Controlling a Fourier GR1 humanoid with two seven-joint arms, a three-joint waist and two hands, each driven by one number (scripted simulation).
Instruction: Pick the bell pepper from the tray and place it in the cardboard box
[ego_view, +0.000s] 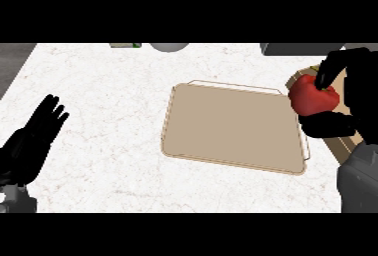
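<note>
– so, what sits at the left?
– the left robot hand (33, 142), low by the left edge over the white table (111, 100), fingers straight and spread.
– and in the middle?
– the tan tray (229, 125), lying flat on the table.
– right side?
– the right robot hand (356, 100) is curled round the red bell pepper (314, 97), fingers over its top, thumb beneath. the pepper is off the tray, just past its right rim, in front of the cardboard box (341, 146), which the hand mostly hides. whether pepper and box touch, i cannot tell.
</note>
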